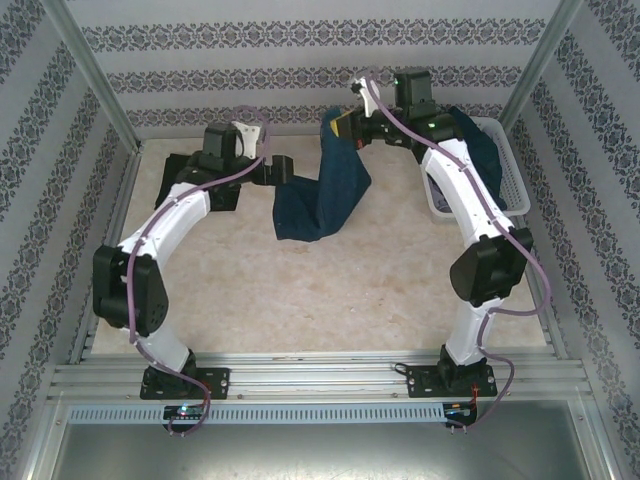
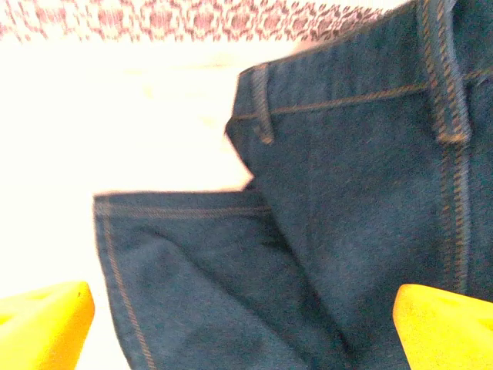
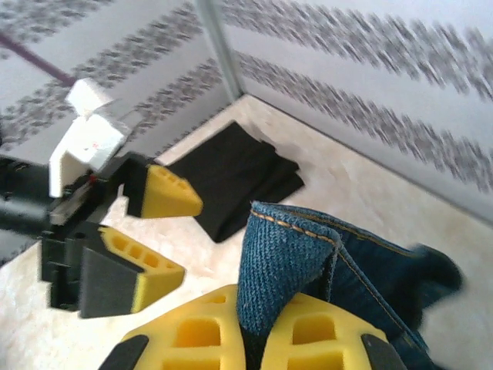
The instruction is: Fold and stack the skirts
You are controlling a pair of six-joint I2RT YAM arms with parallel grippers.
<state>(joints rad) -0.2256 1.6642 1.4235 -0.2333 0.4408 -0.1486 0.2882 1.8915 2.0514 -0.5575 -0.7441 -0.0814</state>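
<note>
Since we judge the denim skirt [image 1: 322, 195] needs spreading, our right jaws clamp its edge while our left jaws gape empty alongside.

**A:** How much of the denim skirt [image 2: 347, 216] can you see from the left wrist?

**B:** Not all of it. It runs off the right and bottom edges and is soft with blur. The left tool [image 2: 245, 327] is cut off at the bottom corners, leaving just its yellow tips.

**A:** And the black skirt [image 3: 239, 173]?

**B:** From above, the left arm covers most of it. The right arm hides part of the basket [image 1: 510, 185]. The dark cloth [image 1: 482, 150] inside is too small to identify.
</note>
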